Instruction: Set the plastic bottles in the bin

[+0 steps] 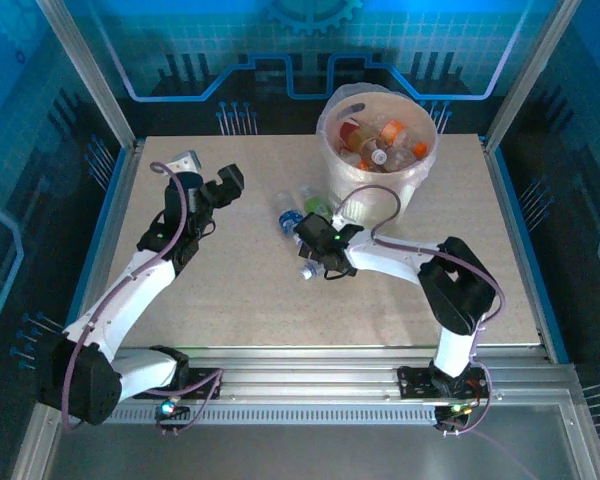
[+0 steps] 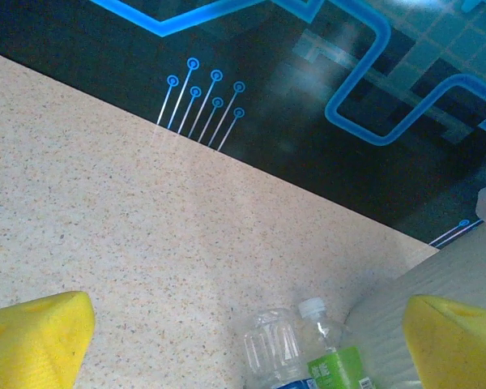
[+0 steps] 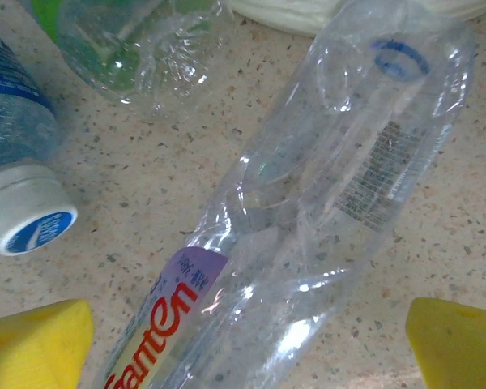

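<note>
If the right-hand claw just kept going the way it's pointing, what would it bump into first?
Most likely the clear crushed bottle lying on the table, between the open fingers of the right gripper; exact depth is unclear.

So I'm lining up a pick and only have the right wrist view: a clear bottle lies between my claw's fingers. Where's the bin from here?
Observer: The bin stands at the table's far edge, right of centre, just beyond the right claw.
Operator: Anything in it yet?
Observer: Yes, it holds several bottles with orange caps and labels.
Operator: Is the other arm in my way?
Observer: No. The left claw hovers open over bare table, to the left of the loose bottles.
</note>
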Motion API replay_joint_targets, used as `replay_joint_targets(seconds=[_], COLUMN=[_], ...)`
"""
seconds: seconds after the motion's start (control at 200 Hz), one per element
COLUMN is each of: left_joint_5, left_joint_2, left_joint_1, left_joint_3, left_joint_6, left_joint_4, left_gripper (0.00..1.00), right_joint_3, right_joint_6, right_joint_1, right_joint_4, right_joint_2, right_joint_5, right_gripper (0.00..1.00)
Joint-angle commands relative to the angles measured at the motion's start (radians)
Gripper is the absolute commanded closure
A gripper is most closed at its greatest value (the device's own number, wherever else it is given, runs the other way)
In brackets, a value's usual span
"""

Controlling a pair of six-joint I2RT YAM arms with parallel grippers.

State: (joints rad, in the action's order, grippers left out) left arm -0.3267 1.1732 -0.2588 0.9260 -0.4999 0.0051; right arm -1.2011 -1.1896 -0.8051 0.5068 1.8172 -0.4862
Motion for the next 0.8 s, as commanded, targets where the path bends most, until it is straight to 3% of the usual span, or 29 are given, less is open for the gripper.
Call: replay_joint_targets(seconds=[0.0,0.21,0.375,0.535,0.7,0.795], left_joint_5=[0.020,0.035,0.039,0.041,0.052,0.063], left_joint_2=[-0.024,-0.020,-0.004,0.017,0.044,0.061], left_joint_1=[0.013,0.018,0.019,0.021,0.021,0.021], left_joint_3=[-0.021,-0.034,-0.033,-0.029,-0.021,-0.016], left_joint_6=[-0.025,-0.037,-0.043,-0.048,-0.061,-0.072], left_joint_4=[0.005,0.025,0.025,0.023,0.026,0.027], left_gripper=[0.01,0.01,0.01,0.01,0.01,0.01], right_joint_3=[-0.032,-0.003,0.022,0.083,0.163,0.221], right_joint_6=[-0.017,-0.012,0.001,0.006,0.007,-0.005], right_joint_1=[0.009,0.036,0.062,0.065,0.073,0.080], right_joint_4=[-0.004,-0.011,-0.016,-0.043,-0.036,-0.018], right_joint_2=[0.042,0.088,0.132,0.112,0.036,-0.034], right_joint_5=[-0.030,-0.020,0.008,0.031,0.020,0.004], right_gripper=[0.00,0.00,0.07,0.20,0.43,0.50])
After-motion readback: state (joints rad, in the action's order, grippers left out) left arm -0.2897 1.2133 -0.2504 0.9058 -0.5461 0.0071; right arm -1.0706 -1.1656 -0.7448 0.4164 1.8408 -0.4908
